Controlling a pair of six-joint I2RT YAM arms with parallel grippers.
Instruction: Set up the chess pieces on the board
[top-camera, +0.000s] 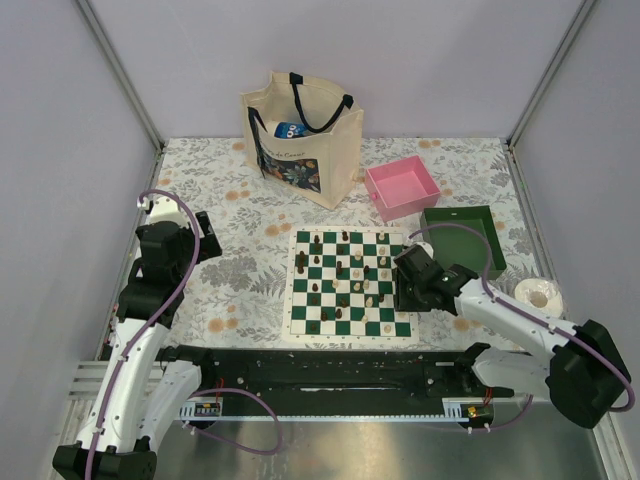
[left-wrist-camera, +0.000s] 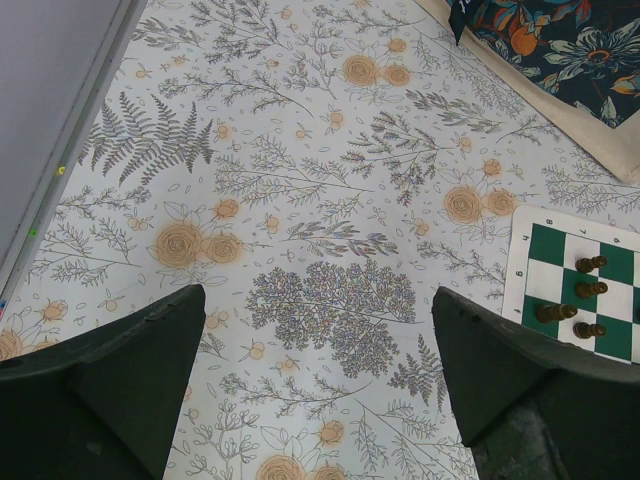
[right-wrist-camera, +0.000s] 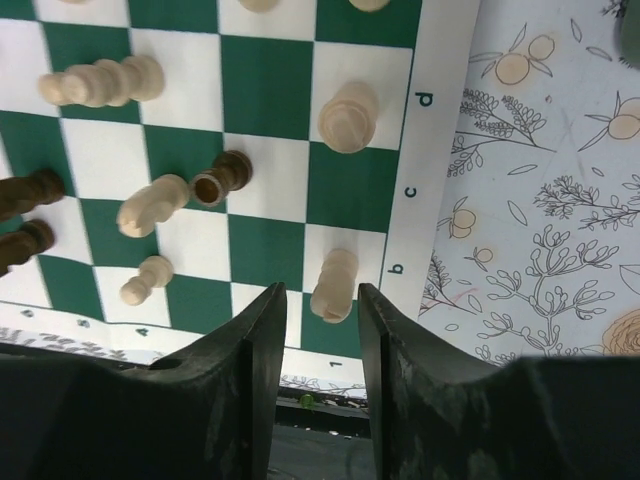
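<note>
At the board edge, a cream piece between the slightly parted jaws of the right pincer

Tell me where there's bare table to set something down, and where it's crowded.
Widest patch: the cloth between the left pincer and the left edge of the board, in front of the tote bag. A narrower strip between bag and board. Crowded: right of the board, where the right pincer, green tray and white roll sit.
</note>
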